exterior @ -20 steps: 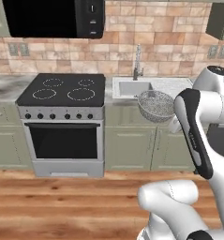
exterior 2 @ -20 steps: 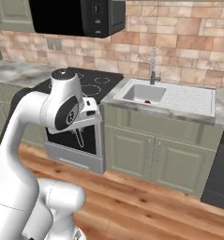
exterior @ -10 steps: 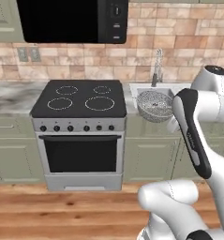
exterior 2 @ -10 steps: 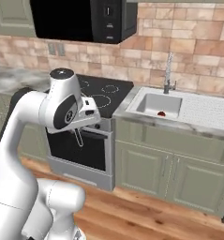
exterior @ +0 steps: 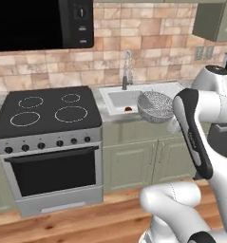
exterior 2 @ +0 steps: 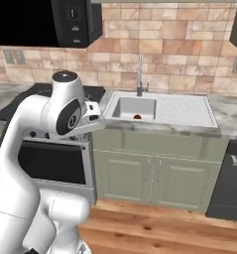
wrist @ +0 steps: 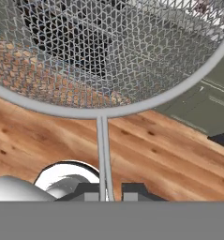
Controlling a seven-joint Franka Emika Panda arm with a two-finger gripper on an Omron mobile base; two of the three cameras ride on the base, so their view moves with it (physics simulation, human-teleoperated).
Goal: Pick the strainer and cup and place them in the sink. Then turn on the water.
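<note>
My end effector (wrist: 104,191) is closed on the thin wire handle of the strainer (wrist: 108,51); in the hand view the two dark fingertips (wrist: 134,190) sit tight on either side of that handle, and the round mesh bowl spreads across the top with wooden floor (wrist: 146,150) beneath it; in the left base view the strainer (exterior: 155,107) hangs in the air in front of the surface (exterior: 174,90), its bowl just at the front edge of the sink (exterior: 122,98), beside my forearm; the sink (exterior 2: 135,108) is a white basin with a ribbed drainboard (exterior 2: 184,109) to its right; a small red and brown cup (exterior 2: 138,117) lies in the basin; the chrome faucet (exterior 2: 140,74) stands upright behind the basin against the brick wall (exterior 2: 179,44); a black stove (exterior: 48,111) sits to the left of the sink.
</note>
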